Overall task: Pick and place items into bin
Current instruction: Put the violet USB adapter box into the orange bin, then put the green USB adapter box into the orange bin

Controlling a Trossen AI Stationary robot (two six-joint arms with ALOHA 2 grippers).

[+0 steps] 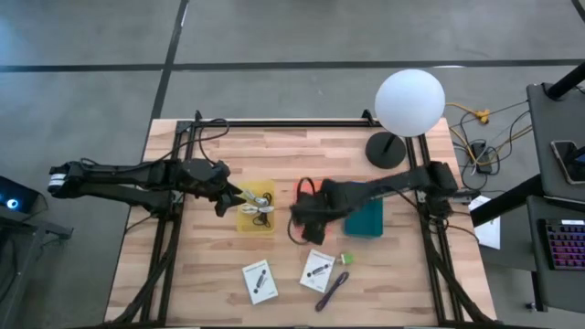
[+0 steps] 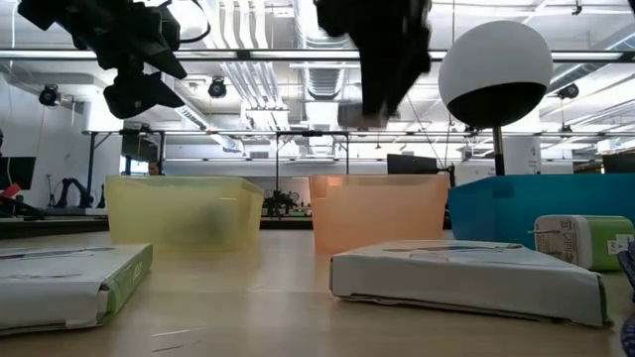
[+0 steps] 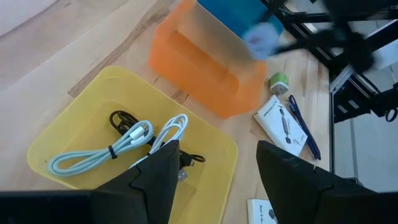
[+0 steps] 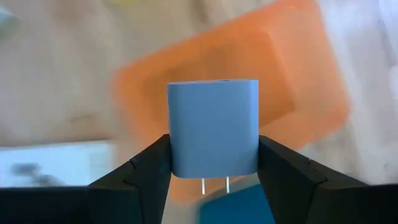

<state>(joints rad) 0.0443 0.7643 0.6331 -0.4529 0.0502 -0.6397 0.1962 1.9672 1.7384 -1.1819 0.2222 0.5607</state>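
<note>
my right gripper (image 4: 214,171) pinching a pale blue plug (image 4: 213,126) – boxy, two metal prongs – above the orange bin (image 4: 249,81) | my left gripper (image 3: 214,180) half open over the yellow bin (image 3: 74,109), cables (image 3: 118,140) inside

Wood-plank table (image 1: 402,265); translucent plastic yellow bin (image 3: 74,118).

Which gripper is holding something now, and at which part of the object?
The right gripper holds a pale blue plug adapter by its two flat sides, prongs pointing back toward the wrist. The left gripper is open and holds nothing.
</note>
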